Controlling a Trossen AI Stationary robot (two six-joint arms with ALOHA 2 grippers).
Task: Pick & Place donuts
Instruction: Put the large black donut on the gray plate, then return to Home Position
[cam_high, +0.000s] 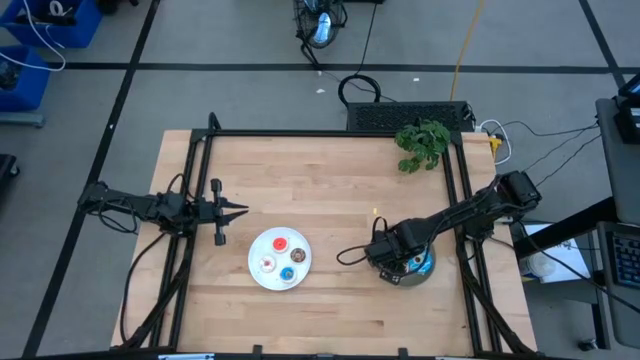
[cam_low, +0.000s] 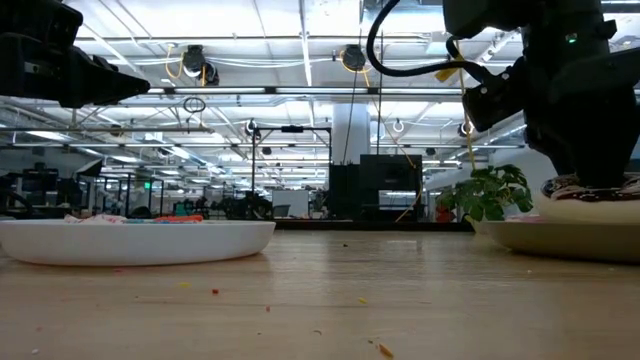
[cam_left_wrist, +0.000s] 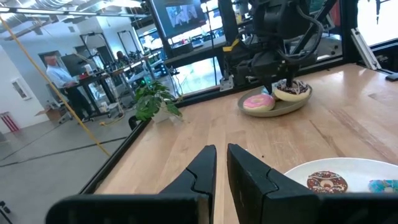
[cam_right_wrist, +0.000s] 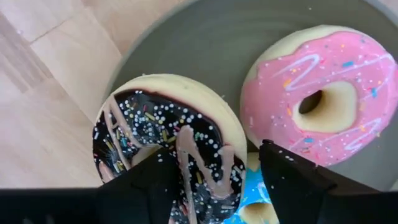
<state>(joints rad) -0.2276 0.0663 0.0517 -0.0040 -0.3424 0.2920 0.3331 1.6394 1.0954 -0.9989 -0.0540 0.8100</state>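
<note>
Three big donuts are sitting on my grey plate (cam_right_wrist: 186, 37) right now: the chocolate sprinkle one (cam_right_wrist: 165, 140), the pink-iced one (cam_right_wrist: 323, 93), and a sliver of the blue-iced one (cam_right_wrist: 255, 202) peeking out between them, all crowded together and touching. My right gripper (cam_right_wrist: 214, 180) is right down over that plate with its fingers spread, one on either side of the chocolate donut's near edge, not squeezing anything as far as I can see. From the left wrist camera the chocolate donut looks like it's propped up on the others, tilted, with the right arm directly above it.

Over to the left of the grey plate sits the white plate (cam_high: 262, 281) with the tiny donuts on it: red (cam_high: 279, 243), pink-white (cam_high: 268, 264), brown (cam_high: 298, 256) and blue (cam_high: 288, 274), each lying apart from the others.

My left gripper (cam_high: 238, 210) is parked farther left again, beyond the white plate and well apart from it, hovering over bare table (cam_high: 330, 180) with its fingers nearly together and nothing between them.
</note>
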